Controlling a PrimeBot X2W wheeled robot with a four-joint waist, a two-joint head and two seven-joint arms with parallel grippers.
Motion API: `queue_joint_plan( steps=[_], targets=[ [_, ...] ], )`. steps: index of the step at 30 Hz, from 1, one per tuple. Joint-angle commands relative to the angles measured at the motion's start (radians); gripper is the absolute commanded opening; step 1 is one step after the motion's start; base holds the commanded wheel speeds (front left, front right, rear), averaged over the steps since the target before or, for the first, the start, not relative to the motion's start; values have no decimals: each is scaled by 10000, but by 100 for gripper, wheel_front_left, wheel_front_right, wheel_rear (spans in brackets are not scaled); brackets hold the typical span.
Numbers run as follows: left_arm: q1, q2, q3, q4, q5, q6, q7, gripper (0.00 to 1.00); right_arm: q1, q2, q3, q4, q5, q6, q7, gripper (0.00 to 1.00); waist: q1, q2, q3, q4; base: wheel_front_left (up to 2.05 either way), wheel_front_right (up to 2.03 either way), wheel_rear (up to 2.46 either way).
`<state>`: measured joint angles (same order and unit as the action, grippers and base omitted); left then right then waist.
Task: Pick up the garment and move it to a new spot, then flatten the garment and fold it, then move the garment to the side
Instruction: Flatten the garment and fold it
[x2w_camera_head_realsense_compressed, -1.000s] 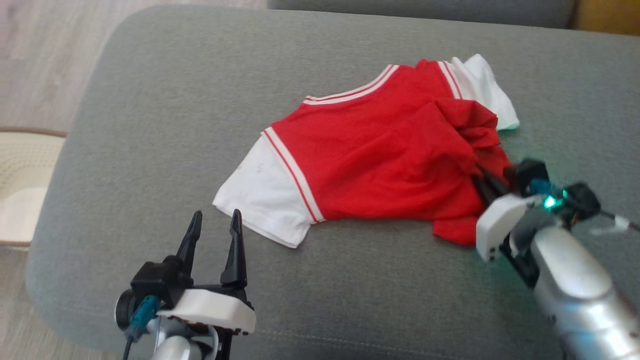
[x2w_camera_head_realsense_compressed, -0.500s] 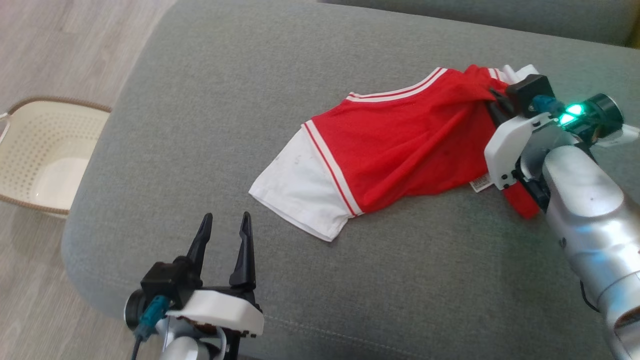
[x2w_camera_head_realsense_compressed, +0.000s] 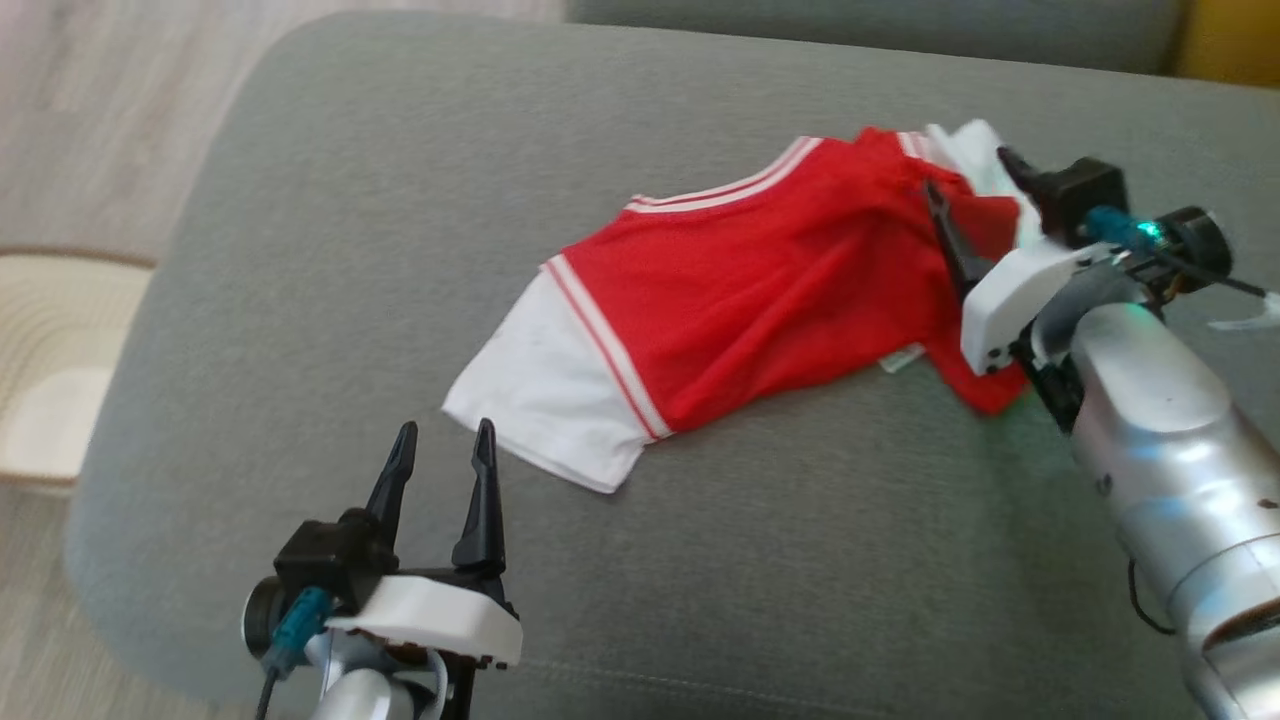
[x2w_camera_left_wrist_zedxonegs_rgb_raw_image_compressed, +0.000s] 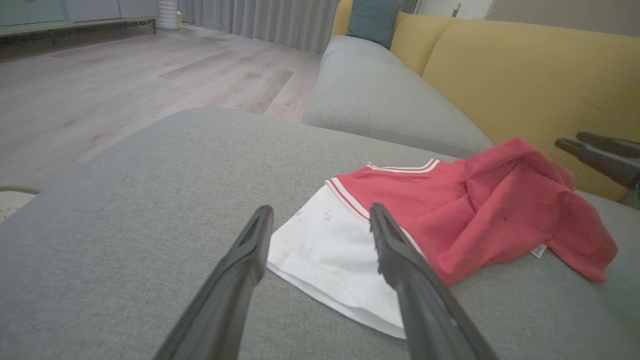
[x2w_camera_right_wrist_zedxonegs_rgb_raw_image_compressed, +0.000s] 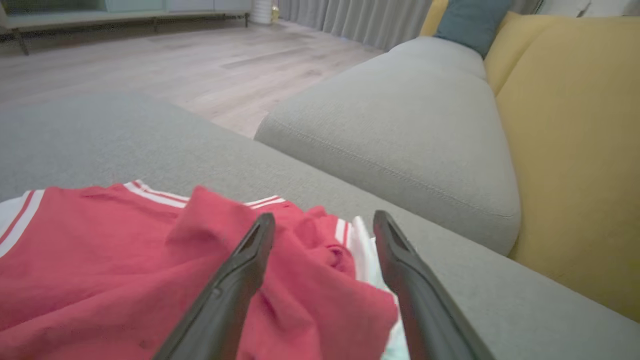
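Observation:
The garment (x2w_camera_head_realsense_compressed: 760, 290), a red shirt with white sleeves and white-striped trim, lies crumpled on the grey sofa cushion (x2w_camera_head_realsense_compressed: 400, 200). Its near white sleeve spreads flat toward my left gripper (x2w_camera_head_realsense_compressed: 445, 428), which stands open just short of that sleeve, nothing between its fingers. My right gripper (x2w_camera_head_realsense_compressed: 967, 170) is open over the bunched far right end of the shirt, one finger on the red cloth. In the right wrist view the red folds (x2w_camera_right_wrist_zedxonegs_rgb_raw_image_compressed: 125, 250) lie under and between the spread fingers of the right gripper (x2w_camera_right_wrist_zedxonegs_rgb_raw_image_compressed: 324, 216). The left wrist view has the sleeve (x2w_camera_left_wrist_zedxonegs_rgb_raw_image_compressed: 325, 250) just beyond the left gripper (x2w_camera_left_wrist_zedxonegs_rgb_raw_image_compressed: 320, 210).
A cream perforated basket (x2w_camera_head_realsense_compressed: 45, 370) sits on the wooden floor left of the cushion. A second grey cushion (x2w_camera_right_wrist_zedxonegs_rgb_raw_image_compressed: 400, 125) and the yellow sofa back (x2w_camera_right_wrist_zedxonegs_rgb_raw_image_compressed: 575, 150) lie beyond the garment. Bare grey cushion stretches in front of the shirt.
My right gripper, shut on the garment's red hem and carrying it up and away from me, has opened and let the cloth drop. The camera shifted; the left gripper stayed put.

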<state>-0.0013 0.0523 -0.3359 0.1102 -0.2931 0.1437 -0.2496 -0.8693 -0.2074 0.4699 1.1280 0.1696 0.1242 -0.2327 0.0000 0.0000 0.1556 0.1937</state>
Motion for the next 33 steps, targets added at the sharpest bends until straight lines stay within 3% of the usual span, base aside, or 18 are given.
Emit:
queue_joint_plan(
  steps=[1, 8, 13, 23, 33],
  targets=[
    [-143, -20, 396, -347, 26, 9, -122, 100, 17, -94, -60, -427, 178, 65, -188, 100, 0, 0, -119, -458, 0, 0, 0],
    [-109, -20, 404, -404, 51, 2, -122, 100, 1284, -589, -966, -1429, 908, 65, -280, 100, 0, 0, -143, -1272, 0, 0, 0],
    [-121, -20, 420, -419, 99, -20, -122, 100, 2703, -516, -1315, -2117, 1326, 65, -285, 100, 0, 0, -80, -1444, 0, 0, 0],
    [-256, -20, 451, -340, 196, -124, -122, 100, 3856, 194, -1390, -3156, 1574, 65, 301, 100, 0, 0, 94, -1251, 0, 0, 0],
    [-286, -20, 486, -313, 152, -98, -122, 100, 3589, 608, -1814, -2362, 831, 65, 1635, 100, 0, 0, 171, -746, 0, 0, 0]
  ],
)
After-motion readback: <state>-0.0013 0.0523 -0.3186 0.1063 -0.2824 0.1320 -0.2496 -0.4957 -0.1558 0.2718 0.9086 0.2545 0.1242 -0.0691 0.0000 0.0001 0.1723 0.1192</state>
